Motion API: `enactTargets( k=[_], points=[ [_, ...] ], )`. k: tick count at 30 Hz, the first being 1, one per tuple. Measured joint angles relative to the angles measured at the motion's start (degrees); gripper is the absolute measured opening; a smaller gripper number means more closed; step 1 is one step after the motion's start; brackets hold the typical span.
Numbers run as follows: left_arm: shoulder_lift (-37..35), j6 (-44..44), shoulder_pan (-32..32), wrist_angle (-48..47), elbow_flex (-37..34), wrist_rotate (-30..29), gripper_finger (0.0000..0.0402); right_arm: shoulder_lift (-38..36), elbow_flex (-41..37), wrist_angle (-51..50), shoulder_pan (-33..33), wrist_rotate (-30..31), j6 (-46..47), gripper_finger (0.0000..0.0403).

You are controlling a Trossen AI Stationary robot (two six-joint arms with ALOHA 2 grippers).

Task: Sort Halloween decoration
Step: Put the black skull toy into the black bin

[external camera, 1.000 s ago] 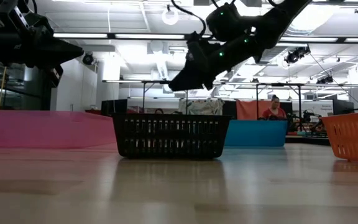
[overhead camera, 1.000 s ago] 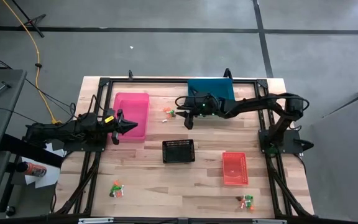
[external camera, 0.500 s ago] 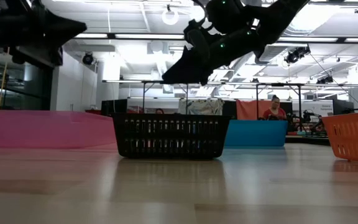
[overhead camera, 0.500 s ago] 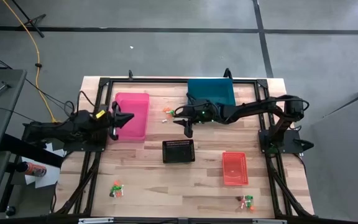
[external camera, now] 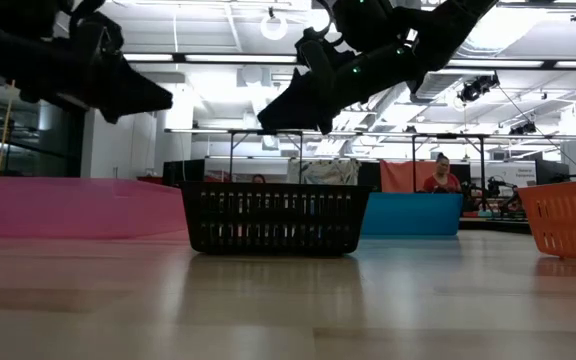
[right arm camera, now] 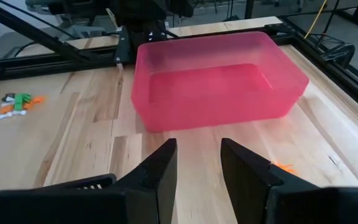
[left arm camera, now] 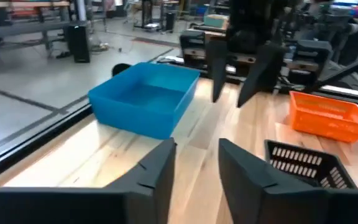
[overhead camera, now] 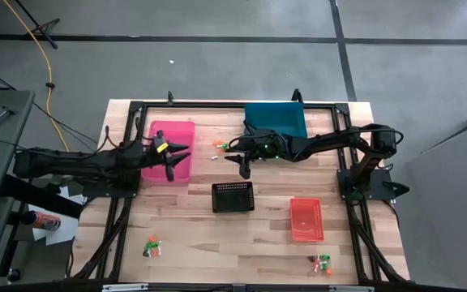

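Note:
The Halloween decoration lies in three small clusters of orange, green and white trinkets: one between the pink bin and the blue bin, one near left, one near right. My left gripper hangs open over the pink bin's right side, holding nothing; its wrist view shows the bare gap. My right gripper hovers open above the table, right of the pink bin, near the first cluster. Its fingers are apart with nothing between them.
A black basket stands mid-table in front of both grippers. An orange-red basket sits to its right, and the blue bin stands at the far edge. A black frame runs around the table. People and benches show in the room beyond.
My left gripper drew back toward the table's left edge. It then reached out again toward the right, over the pink bin's right side, rolled somewhat, and opened from a shut point. My right gripper shifted a little toward the table's near-left and then held still.

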Motion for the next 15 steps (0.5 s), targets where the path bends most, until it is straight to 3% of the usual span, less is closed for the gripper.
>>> enactTargets(
  k=[9,15],
  points=[
    [1.4,11.9,-0.1,7.3,0.0,6.3,0.0173,0.0,0.0,0.4,0.0,1.1,-7.6,0.0119],
    [1.4,14.3,-0.1,7.4,0.0,7.1,0.0172,0.0,0.0,0.7,0.0,8.0,-3.8,0.0119]
  ],
)
